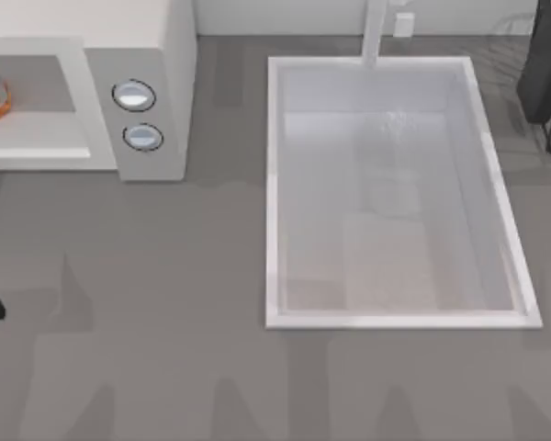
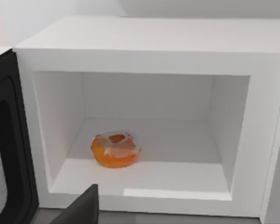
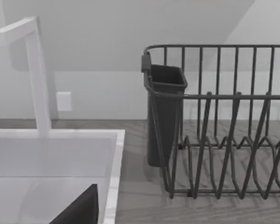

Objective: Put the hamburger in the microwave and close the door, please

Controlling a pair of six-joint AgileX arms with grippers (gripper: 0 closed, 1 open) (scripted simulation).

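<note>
Already the small round orange-and-tan hamburger (image 2: 115, 150) sits on the floor of the large white boxy microwave (image 2: 144, 51), looking light and soft. Its dark-framed door (image 2: 9, 154) stands swung open; I judge it stiff, best pushed at its free edge. Whether either gripper is open I cannot tell.

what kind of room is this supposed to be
Most likely a rendered kitchen counter: a white microwave standing open with a hamburger inside, a sink basin with a tap, and a dark dish rack beside it.
</note>
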